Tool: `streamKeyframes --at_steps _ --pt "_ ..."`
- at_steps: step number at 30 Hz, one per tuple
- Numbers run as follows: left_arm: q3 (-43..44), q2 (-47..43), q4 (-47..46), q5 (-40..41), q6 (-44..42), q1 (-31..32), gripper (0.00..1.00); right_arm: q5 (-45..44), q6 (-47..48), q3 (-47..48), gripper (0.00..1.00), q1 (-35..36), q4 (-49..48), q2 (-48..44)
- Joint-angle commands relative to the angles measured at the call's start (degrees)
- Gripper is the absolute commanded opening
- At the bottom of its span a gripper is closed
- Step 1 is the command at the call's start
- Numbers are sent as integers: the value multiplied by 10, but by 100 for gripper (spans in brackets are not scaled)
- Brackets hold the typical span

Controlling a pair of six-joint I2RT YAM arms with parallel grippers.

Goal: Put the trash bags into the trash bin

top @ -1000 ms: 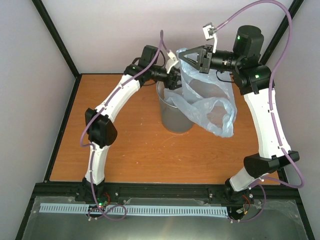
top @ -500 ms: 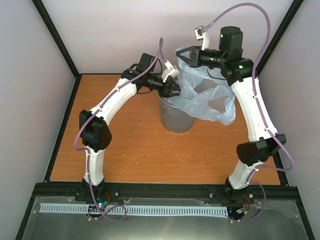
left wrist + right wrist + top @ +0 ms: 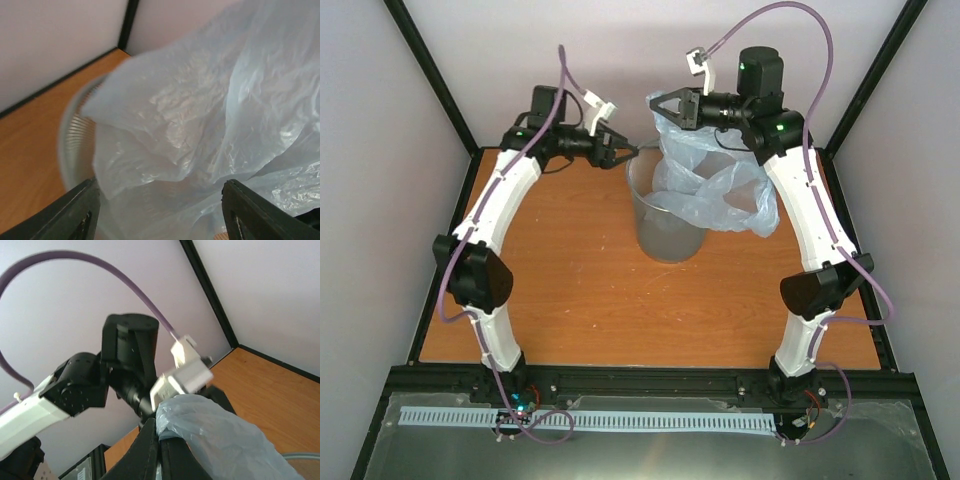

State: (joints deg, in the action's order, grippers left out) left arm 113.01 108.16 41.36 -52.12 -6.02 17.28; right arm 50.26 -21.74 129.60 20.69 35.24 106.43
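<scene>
Because the bag point(image 3: 720, 195) looks thin, limp and slippery, it is best pinched at a bunched edge, as here.
The right gripper point(image 3: 658, 102) is clamped on its top above the bin point(image 3: 665, 228), with the bag draped partly inside. The left gripper point(image 3: 623, 152), fingers point(image 3: 82, 212) wide apart, holds nothing beside the bin.

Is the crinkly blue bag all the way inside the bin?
No, most of the trash bag is bunched up above the trash bin and droops outside its rim on one side.
</scene>
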Motion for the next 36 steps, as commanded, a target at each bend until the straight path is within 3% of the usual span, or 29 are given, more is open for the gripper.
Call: streamKeyframes --at_steps 1,6,14,17,22,26,29,31,34,36 --pt "27 -38 -51 35 66 -23 69 28 6 8 3 4 -13 -7" --pt "101 36 -75 72 92 -20 74 68 10 9 3 13 -22 4" --pt "257 158 -98 103 9 39 74 88 21 8 3 66 -14 3" --pt "238 159 -87 83 -13 66 72 80 30 16 3 67 -10 1" --pt "142 116 -61 34 -31 91 60 68 56 20 3 67 14 -8" --pt "63 70 -61 28 -47 108 53 66 44 10 3 66 7 -20" --pt "58 68 -42 48 -38 110 49 54 38 10 3 65 4 -20" --pt "68 71 -40 113 -17 109 52 11 47 12 3 62 15 -17" --pt "78 67 -72 191 43 88 68 -105 77 20 3 53 41 -5" --pt "94 67 -80 225 60 62 73 -158 91 35 3 42 54 8"
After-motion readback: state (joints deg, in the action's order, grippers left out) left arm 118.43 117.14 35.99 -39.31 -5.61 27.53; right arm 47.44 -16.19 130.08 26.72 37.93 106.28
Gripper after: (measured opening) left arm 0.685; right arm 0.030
